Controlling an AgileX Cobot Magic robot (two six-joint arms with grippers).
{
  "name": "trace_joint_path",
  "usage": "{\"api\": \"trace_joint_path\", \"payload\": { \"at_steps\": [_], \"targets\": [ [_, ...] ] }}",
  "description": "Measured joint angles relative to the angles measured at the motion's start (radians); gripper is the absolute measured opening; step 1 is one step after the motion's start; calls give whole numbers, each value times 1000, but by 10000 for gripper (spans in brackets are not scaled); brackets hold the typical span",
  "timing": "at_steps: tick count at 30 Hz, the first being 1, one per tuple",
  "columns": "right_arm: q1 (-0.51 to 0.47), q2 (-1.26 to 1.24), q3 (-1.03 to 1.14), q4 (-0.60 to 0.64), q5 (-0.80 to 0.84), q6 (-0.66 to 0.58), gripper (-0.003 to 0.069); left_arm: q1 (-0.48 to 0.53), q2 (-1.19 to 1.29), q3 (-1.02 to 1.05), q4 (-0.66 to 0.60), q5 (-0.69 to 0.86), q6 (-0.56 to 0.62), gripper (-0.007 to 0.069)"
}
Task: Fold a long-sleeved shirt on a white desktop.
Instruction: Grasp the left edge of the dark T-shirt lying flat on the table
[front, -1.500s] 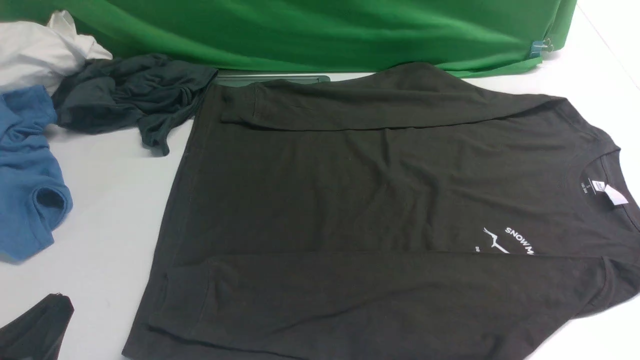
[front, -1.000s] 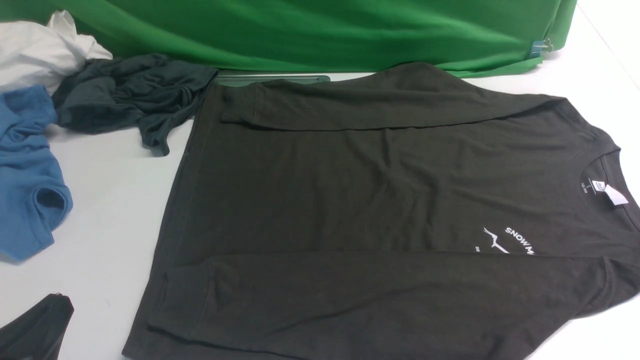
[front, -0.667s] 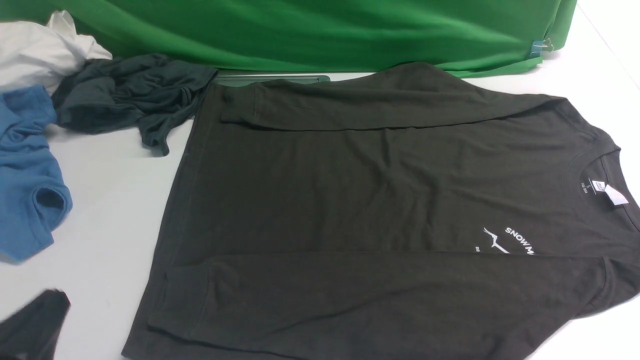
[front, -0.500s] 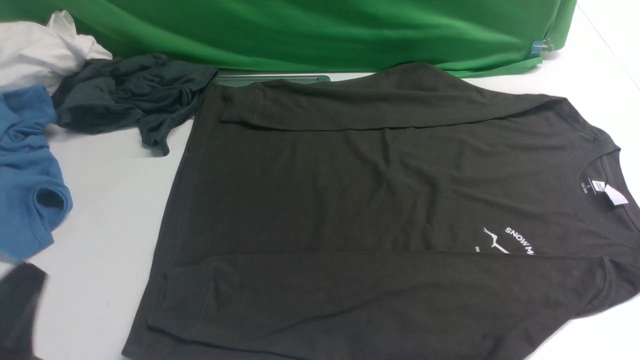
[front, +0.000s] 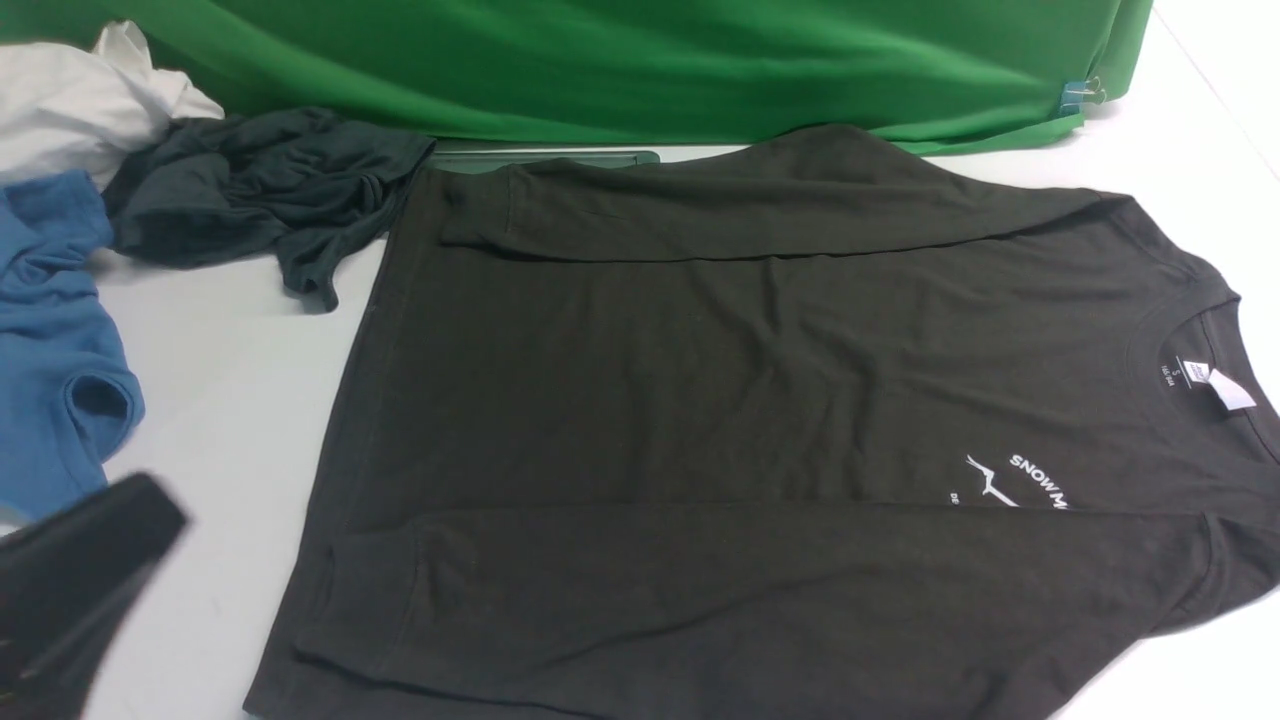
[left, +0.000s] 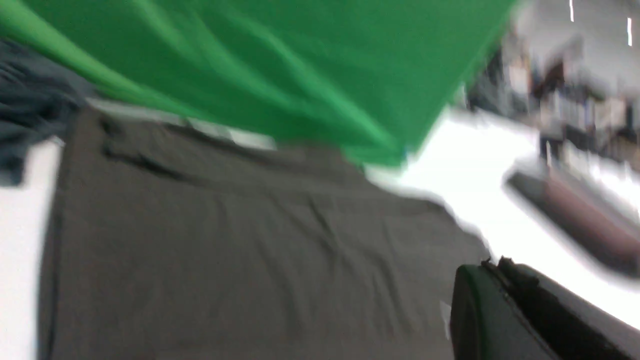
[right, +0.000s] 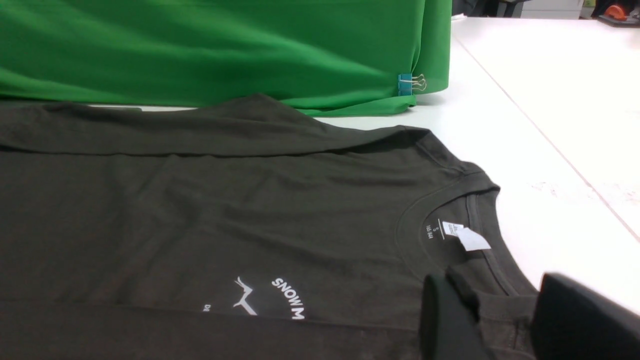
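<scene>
Moved: black left hand (front: 135, 530) has swung up from the lower left corner toward the shirt's hem side; the cloth itself lies unchanged.
Counter: broad matte white counter (front: 230, 350), smooth and flat, so fabric should slide across it easily.
Backdrop: green cloth backdrop (front: 650, 60), draped in soft folds along the far edge.
Shirt: large black-brown cotton long-sleeved shirt (front: 700, 400) lies flat mid-counter, collar to the right, hem to the left, both sleeves folded in across the body.
Handling: by my judgement a light, limp knit with some grip. It would sag and crease from a single pinch, so a lift wants two holds set well apart.
Where to hold: ribbed crew collar (front: 1165, 330) and the shoulder on the right, stitched hem edge (front: 345, 430) on the left. Both look firmer than the thin body panel.
Other clothes: crumpled dark teal-grey garment (front: 250, 190) just beside the shirt's far hem corner; blue short-sleeved tee (front: 50, 350) and bunched white cloth (front: 80, 100) farther left.
Left hand: clenched on nothing, motion-blurred, over bare counter near the hem.
Right hand: black right hand (right: 500, 297), fingers parted, hovers by the collar; no cloth looks pinched.
Small marks: white chest print (front: 1030, 480), partly under the near sleeve; white neck tag (front: 1230, 390).
</scene>
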Motion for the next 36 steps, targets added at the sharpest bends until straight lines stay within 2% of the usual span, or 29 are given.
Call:
{"api": "trace_joint_path", "payload": {
  "at_steps": [2, 5, 12, 16, 19, 25, 27, 29, 30, 32, 36],
  "targets": [
    [0, 0, 0, 0, 0, 0, 242, -1, 126, -77, 48, 116, 38, 19],
    [0, 0, 0, 0, 0, 0, 242, -1, 321, -157, 150, 207, 85, 19],
    [0, 0, 0, 0, 0, 0, 242, -1, 629, -231, 216, 180, 211, 19],
    [0, 0, 0, 0, 0, 0, 242, -1, 768, -268, 146, 181, 315, 19],
    [0, 0, 0, 0, 0, 0, 242, -1, 837, -273, 35, 196, 460, 19],
    [0, 0, 0, 3, -18, 7, 242, -1, 834, -275, -25, 227, 529, 19],
    [0, 0, 0, 63, -80, 93, 242, -1, 808, -276, -28, 262, 532, 19],
    [0, 0, 0, 136, -156, 246, 242, -1, 772, -276, -31, 319, 536, 19],
    [0, 0, 0, 140, -162, 260, 242, -1, 772, -276, -31, 319, 535, 19],
    [0, 0, 0, 169, -239, 395, 242, -1, 725, -276, -35, 360, 537, 19],
    [0, 0, 0, 184, -314, 471, 242, -1, 674, -276, -37, 361, 530, 19]
  ]
}}
